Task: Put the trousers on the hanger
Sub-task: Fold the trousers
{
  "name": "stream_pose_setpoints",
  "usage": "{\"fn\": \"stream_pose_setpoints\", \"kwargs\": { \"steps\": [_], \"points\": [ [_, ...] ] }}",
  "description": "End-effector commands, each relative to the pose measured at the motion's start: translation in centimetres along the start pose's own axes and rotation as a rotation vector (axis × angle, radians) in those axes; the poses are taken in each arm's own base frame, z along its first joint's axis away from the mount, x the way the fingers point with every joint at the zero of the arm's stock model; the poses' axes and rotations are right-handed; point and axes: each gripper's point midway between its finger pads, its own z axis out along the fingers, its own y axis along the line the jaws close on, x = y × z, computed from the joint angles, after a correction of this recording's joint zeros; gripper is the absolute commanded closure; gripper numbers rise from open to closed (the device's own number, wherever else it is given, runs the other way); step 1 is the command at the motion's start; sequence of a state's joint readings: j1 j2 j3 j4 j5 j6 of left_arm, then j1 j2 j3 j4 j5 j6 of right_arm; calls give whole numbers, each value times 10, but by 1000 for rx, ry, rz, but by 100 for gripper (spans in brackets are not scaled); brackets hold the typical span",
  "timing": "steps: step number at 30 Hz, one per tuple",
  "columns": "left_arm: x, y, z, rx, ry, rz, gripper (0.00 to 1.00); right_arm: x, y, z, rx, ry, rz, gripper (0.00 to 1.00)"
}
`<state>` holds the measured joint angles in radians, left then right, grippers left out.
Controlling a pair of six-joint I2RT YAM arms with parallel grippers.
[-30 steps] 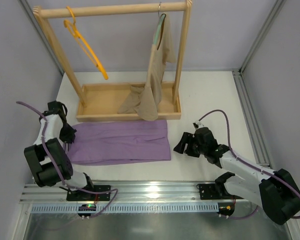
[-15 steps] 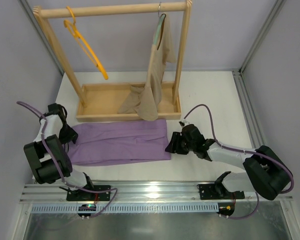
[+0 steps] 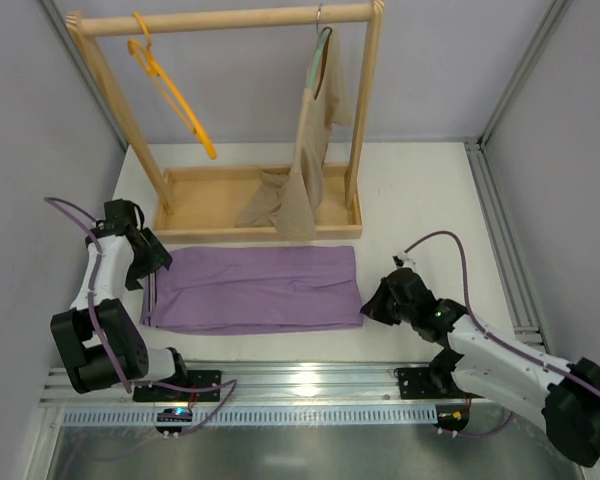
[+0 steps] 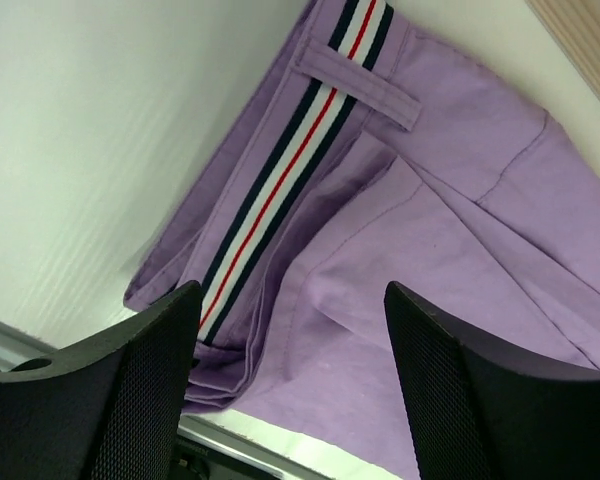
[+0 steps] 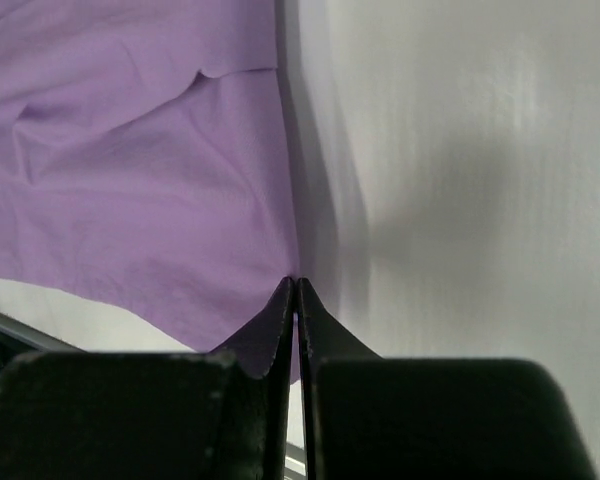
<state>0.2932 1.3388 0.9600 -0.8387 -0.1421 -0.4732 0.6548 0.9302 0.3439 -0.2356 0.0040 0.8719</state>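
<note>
The trousers (image 3: 255, 288) lie flat on the table (image 3: 420, 190), just in front of the wooden rack (image 3: 230, 18); the hanger (image 3: 175, 100) hangs at the left end of its rail; the left gripper (image 4: 292, 300) is spread wide over the striped waistband; the right gripper (image 5: 296, 292) is pinched together at the leg-end edge, apparently nipping the cloth

lilac trousers (image 3: 255, 288), navy-white-red striped waistband (image 4: 280, 180)
</note>
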Motion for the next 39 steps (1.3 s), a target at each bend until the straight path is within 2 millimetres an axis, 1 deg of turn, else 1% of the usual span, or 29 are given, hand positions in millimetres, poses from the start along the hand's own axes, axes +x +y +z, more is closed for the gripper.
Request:
{"fn": "stream_pose_setpoints", "kwargs": {
  "steps": [1, 3, 4, 5, 7, 8, 9, 10, 11, 12, 13, 14, 15, 16, 18, 19, 21, 22, 23, 24, 27, 30, 31, 32, 33, 34, 35, 36, 39],
  "points": [
    [-2, -27, -1, 109, 14, 50, 26, 19, -49, -13, 160, -24, 144, 96],
    [0, -32, -1, 131, 20, 55, 27, 18, -45, -21, 101, -60, 187, 77],
    [4, -38, -2, 153, 31, 61, 27, 15, -41, -24, 75, -72, 193, 62],
    [4, -42, -5, 162, 26, 75, 29, 7, -32, -31, 38, -101, 196, 58],
    [5, -43, -12, 136, -5, 97, 29, -3, -25, -38, 27, -132, 180, 51],
    [6, -52, -23, 170, -39, 118, 29, -11, -20, -41, 23, -153, 160, 45],
    [7, -58, -32, 188, -65, 143, 29, -22, -13, -45, 24, -169, 94, 43],
    [7, -61, -40, 184, -94, 152, 29, -28, -10, -45, 36, -178, 62, 43],
    [9, -66, -56, 199, -141, 181, 29, -37, -6, -46, 45, -190, 36, 43],
    [12, -71, -64, 228, -163, 197, 30, -42, 0, -41, 62, -152, 8, 42],
    [26, -87, -75, 278, -182, 259, 30, -53, -5, -38, 80, -153, -12, 42],
    [28, -90, -95, 332, -253, 258, 30, -65, 3, -34, 37, -160, -10, 42],
    [36, -88, -100, 340, -279, 267, 30, -61, 15, -30, -43, -93, -6, 43],
    [47, -96, -113, 391, -310, 300, 30, -69, 11, -20, -52, -72, 0, 43],
    [65, -98, -132, 521, -352, 278, 32, -87, 29, -14, -123, -94, -31, 43],
    [78, -109, -142, 607, -358, 297, 33, -85, 25, -4, -93, -65, -38, 43],
    [101, -114, -147, 711, -327, 268, 37, -95, 28, 4, -100, -73, -63, 43],
    [116, -120, -150, 749, -308, 296, 38, -97, 24, 14, -90, -63, -60, 43],
    [122, -123, -149, 758, -302, 304, 38, -97, 22, 18, -89, -57, -60, 43],
    [128, -124, -140, 734, -297, 300, 39, -99, 21, 21, -83, -53, -60, 43],
    [167, -145, -145, 760, -295, 421, 38, -100, 10, 32, -44, -53, -69, 43],
    [186, -168, -165, 778, -360, 478, 37, -100, 9, 33, -54, -58, -70, 43],
    [203, -176, -166, 759, -406, 556, 36, -102, 9, 33, -56, -65, -69, 43],
    [212, -189, -181, 792, -426, 563, 36, -103, 7, 32, -53, -68, -68, 42],
    [222, -197, -185, 802, -440, 592, 35, -109, 4, 30, -52, -82, -58, 42],
    [242, -203, -194, 833, -455, 661, 35, -113, 4, 29, -57, -88, -53, 42],
    [255, -217, -194, 811, -489, 695, 34, -114, 4, 29, -71, -83, -48, 42],
    [272, -222, -201, 832, -500, 738, 34, -119, 2, 29, -74, -89, -43, 42],
    [313, -248, -205, 831, -555, 848, 33, -120, 7, 34, -111, -51, -56, 42]
  ]
}}
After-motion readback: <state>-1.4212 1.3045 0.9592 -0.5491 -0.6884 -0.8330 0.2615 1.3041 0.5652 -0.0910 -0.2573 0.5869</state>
